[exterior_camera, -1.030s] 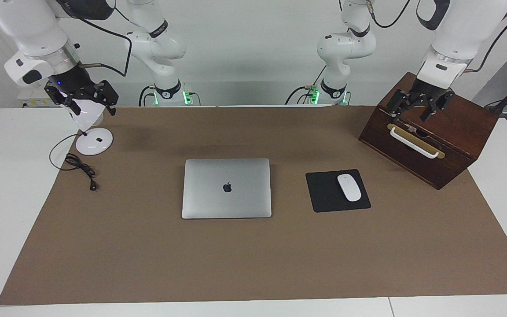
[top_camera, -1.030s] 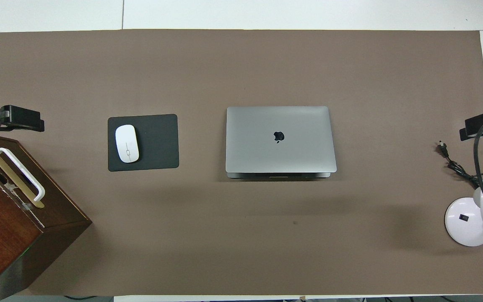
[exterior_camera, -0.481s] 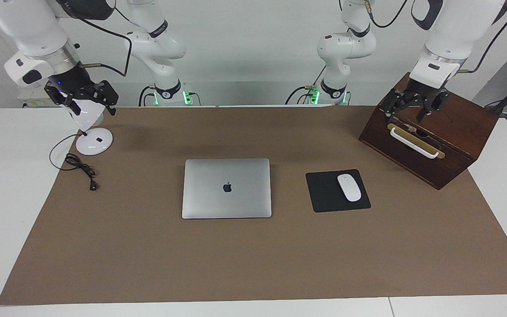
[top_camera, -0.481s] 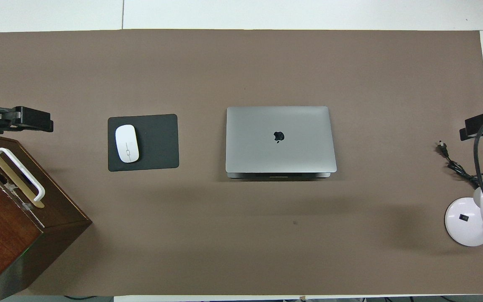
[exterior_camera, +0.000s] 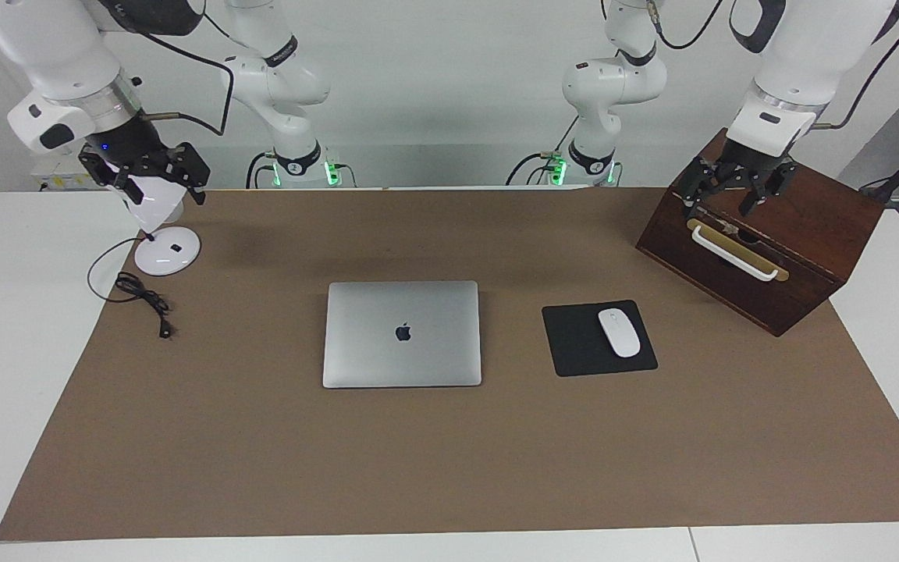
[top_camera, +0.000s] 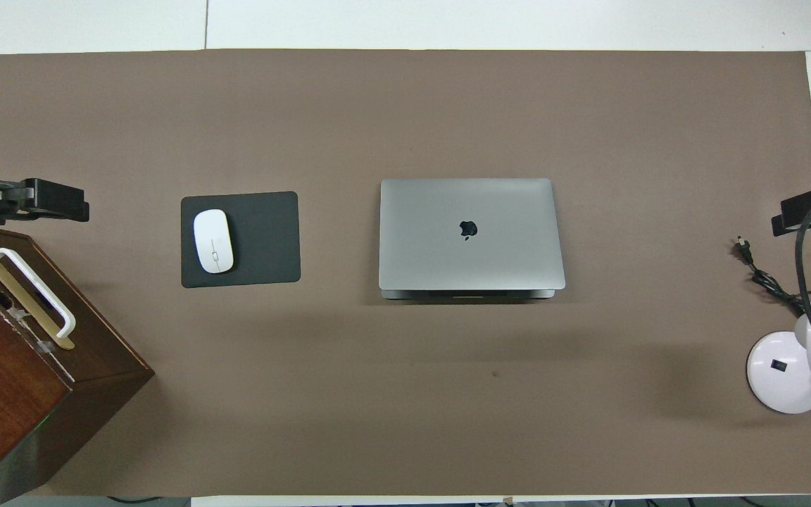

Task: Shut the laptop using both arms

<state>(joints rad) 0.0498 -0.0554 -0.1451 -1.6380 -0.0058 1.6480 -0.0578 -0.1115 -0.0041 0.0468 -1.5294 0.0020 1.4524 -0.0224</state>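
Note:
The silver-grey laptop [exterior_camera: 402, 334] lies flat in the middle of the brown mat with its lid down and the dark apple logo facing up. It also shows in the overhead view [top_camera: 471, 236]. My left gripper [exterior_camera: 732, 193] hangs open and empty over the top of the wooden box, well apart from the laptop; it also shows in the overhead view [top_camera: 59, 201]. My right gripper [exterior_camera: 154, 181] hangs open and empty over the white desk lamp at the right arm's end; it shows at the overhead view's edge [top_camera: 810, 211].
A black mousepad [exterior_camera: 574, 345] with a white mouse [exterior_camera: 619, 332] lies beside the laptop toward the left arm's end. A dark wooden box [exterior_camera: 797, 261] with a white handle stands past it. A white lamp [exterior_camera: 167, 251] and its black cable [exterior_camera: 145, 300] sit at the right arm's end.
My left gripper has shifted a little over the box, then stopped. The laptop and the right arm have not moved.

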